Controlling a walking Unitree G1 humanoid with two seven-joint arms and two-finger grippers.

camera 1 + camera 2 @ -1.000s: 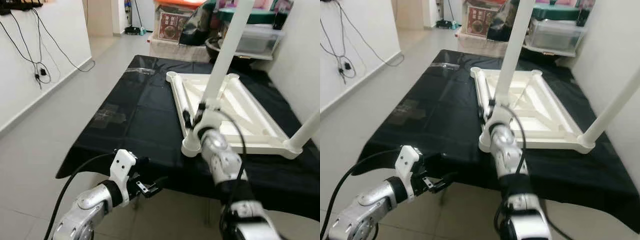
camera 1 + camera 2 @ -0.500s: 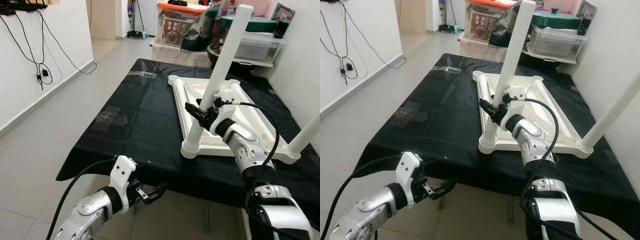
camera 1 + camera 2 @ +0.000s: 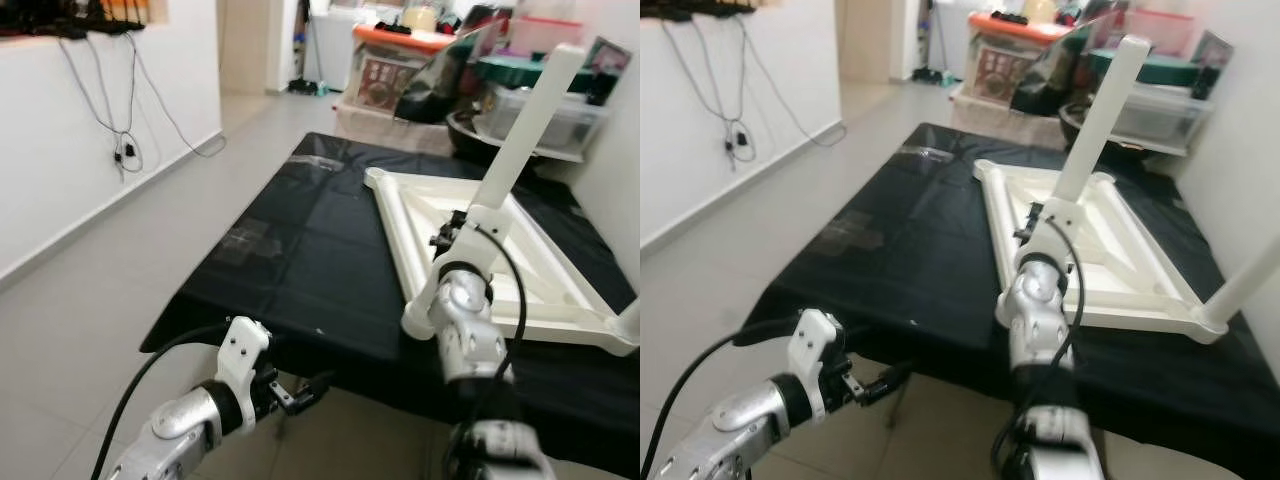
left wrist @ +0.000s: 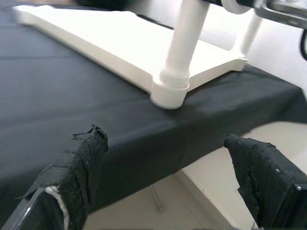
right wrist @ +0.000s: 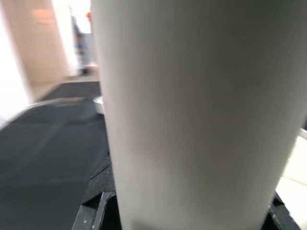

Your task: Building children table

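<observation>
Here the white children's table top [image 3: 500, 250] lies upside down on the counter [image 3: 300, 260], which is draped in a black cloth, and one white leg [image 3: 510, 165] stands upright in the near corner socket [image 4: 169, 93]; another leg [image 3: 1245, 280] rises at the robot's right corner. The right hand [image 3: 455, 225] is up against the near leg about midway along it, and in the right wrist view the leg's white tube [image 5: 192, 110] sits between the black fingers [image 5: 96, 206], so I judge it gripped. The left hand [image 3: 300, 392] hangs low in front of the counter's near edge, fingers [image 4: 79, 163] spread wide with nothing between them. The risk, as I judge it, is a lean: if the leg is pushed or turned off its axis it may bind or pop out of the socket, or drag the top across the slippery cloth toward the edge, since nothing braces the top. The left wrist view shows the leg's collar seated in the socket, which the right arm hides in the head views; those show the leg's free upper end
</observation>
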